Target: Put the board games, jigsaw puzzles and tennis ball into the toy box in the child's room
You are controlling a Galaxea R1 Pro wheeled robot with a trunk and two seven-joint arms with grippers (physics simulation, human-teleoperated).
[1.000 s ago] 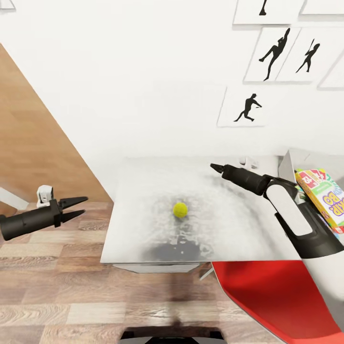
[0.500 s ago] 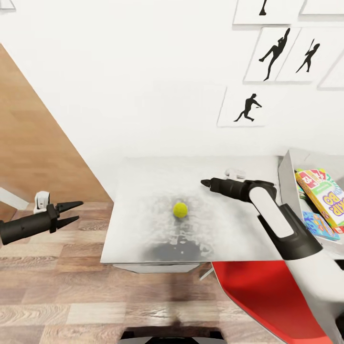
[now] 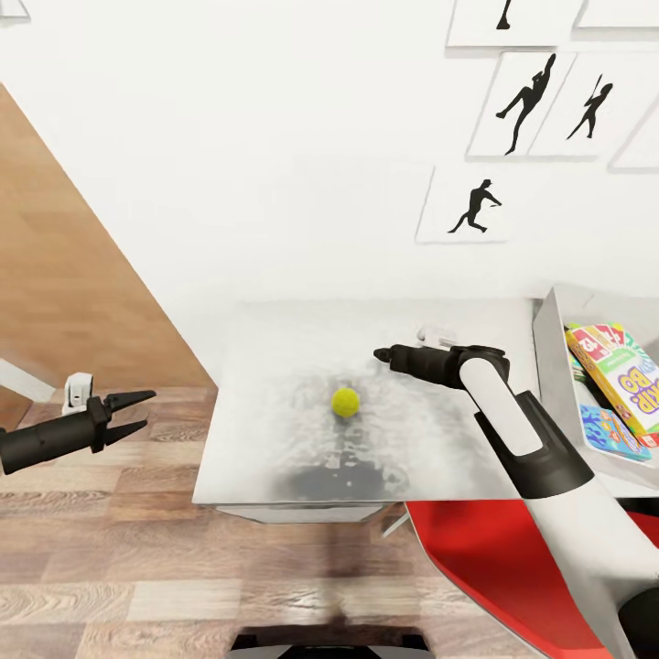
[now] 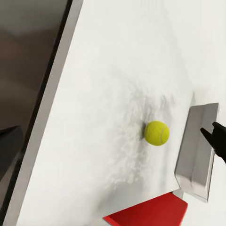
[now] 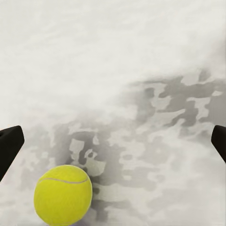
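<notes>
Right wrist: tennis ball [image 5: 63, 195] between parted fingers [image 5: 9, 146]

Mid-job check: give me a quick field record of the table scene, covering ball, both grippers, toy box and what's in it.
tennis ball: alone on the white table, not held
right gripper: open, over the table, just beyond and to the right of the ball, not touching it
left gripper: open, empty, off the table's left edge, above the wood floor
toy box: at the table's right end
box contents: colourful game boxes visible inside
red chair: beneath the table's near right side
</notes>
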